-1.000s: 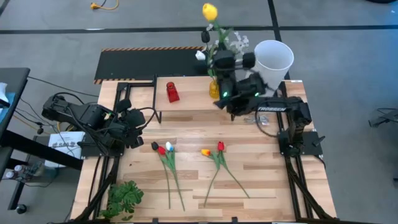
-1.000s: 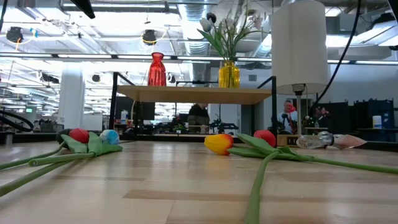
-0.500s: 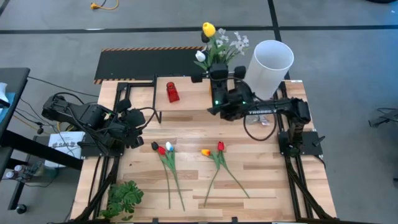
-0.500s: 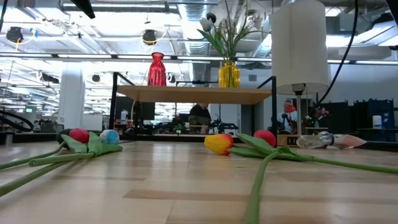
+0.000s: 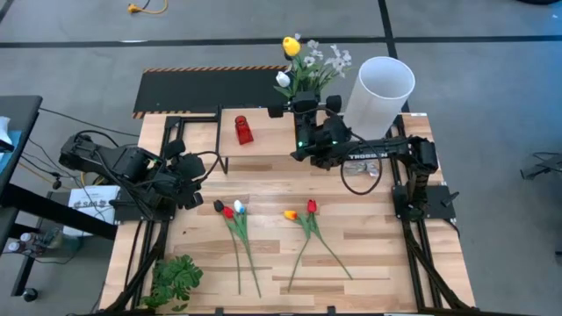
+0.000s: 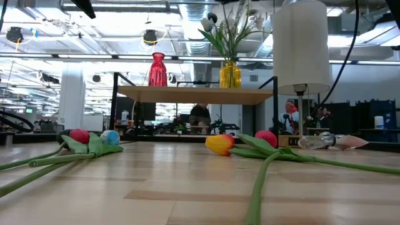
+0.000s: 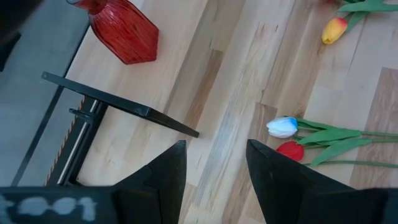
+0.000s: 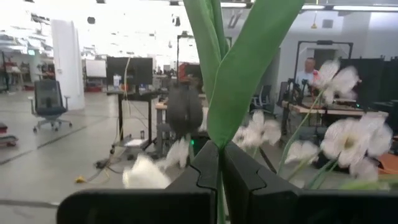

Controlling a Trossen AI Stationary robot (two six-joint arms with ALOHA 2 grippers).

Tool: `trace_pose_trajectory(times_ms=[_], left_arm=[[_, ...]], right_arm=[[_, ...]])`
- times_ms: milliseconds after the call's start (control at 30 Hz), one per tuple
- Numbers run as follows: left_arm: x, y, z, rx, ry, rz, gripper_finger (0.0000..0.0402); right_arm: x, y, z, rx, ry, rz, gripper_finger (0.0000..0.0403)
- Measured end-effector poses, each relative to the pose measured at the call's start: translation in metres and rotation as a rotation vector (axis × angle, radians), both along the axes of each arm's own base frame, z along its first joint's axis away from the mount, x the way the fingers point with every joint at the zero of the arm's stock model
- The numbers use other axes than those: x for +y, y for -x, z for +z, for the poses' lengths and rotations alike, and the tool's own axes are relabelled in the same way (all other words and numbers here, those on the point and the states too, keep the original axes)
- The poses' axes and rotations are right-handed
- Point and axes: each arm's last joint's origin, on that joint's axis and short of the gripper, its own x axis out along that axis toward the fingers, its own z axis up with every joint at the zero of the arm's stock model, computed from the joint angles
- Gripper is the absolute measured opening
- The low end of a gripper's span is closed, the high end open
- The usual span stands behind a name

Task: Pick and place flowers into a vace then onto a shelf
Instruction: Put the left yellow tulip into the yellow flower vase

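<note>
Yellow vase of flowers on the shelf, right gripper pinching a stem

The flowers [image 5: 309, 63] stand in a yellow vase [image 6: 230, 75] on the light-wood shelf [image 5: 268, 139], near a red vase [image 5: 243, 130]. The right gripper [image 8: 220, 163] is above the shelf at the bouquet, its fingers clamped on a green stem. Five loose tulips [image 5: 235, 211] lie on the table [image 5: 369, 254]. The left gripper [image 7: 214, 167] waits at the table's left edge, fingers parted and empty. A white cylinder [image 5: 379, 86] stands beside the shelf.
</note>
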Motion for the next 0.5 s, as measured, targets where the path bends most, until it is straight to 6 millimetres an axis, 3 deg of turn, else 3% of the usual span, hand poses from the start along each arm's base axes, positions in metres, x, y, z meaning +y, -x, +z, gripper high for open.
trace_pose_trajectory(times_ms=[500], left_arm=[[0.000,0.000,0.000,0.005,0.005,-0.002,0.0158]], right_arm=[[-0.011,-0.011,-0.017,0.063,-0.045,0.010,0.0000]])
